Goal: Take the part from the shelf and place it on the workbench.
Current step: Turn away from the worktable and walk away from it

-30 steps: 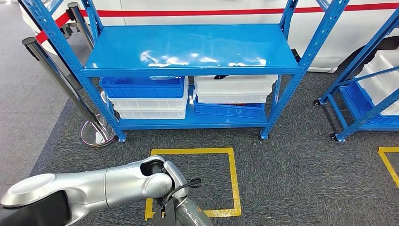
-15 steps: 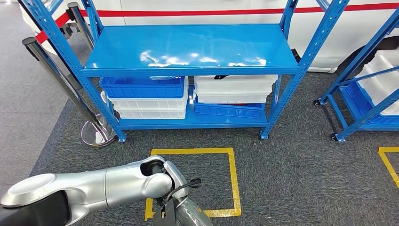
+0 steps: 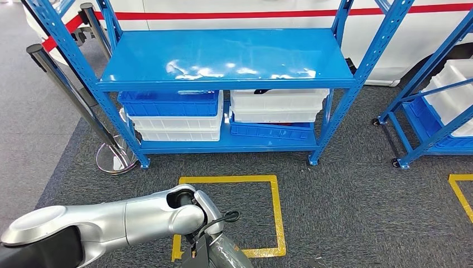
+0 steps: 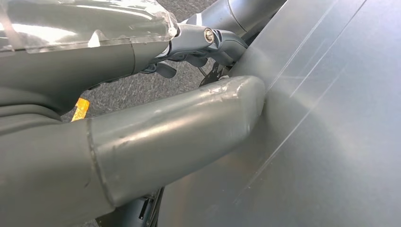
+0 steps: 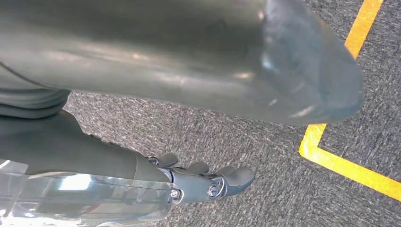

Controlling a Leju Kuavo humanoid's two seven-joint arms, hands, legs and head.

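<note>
Now the robot faces the blue shelf (image 3: 226, 58), whose top deck lies bare; any part would sit in the stacked blue and white bins (image 3: 177, 116) on the bottom level, though I cannot make one out. The left arm is bent in front and the right hangs, presumably awaiting the reach: right hand (image 5: 208, 182) empty, fingers loosely extended over the carpet (image 5: 255, 156); left hand (image 4: 156, 137) too close to read.

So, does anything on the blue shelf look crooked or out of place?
Yes, one thing. On the lower level of the blue shelf, the blue bin under the white bins on the right sits tilted, its rim slanting rather than level. The stack on the left looks straight. Nothing looks spilled or broken.
</note>
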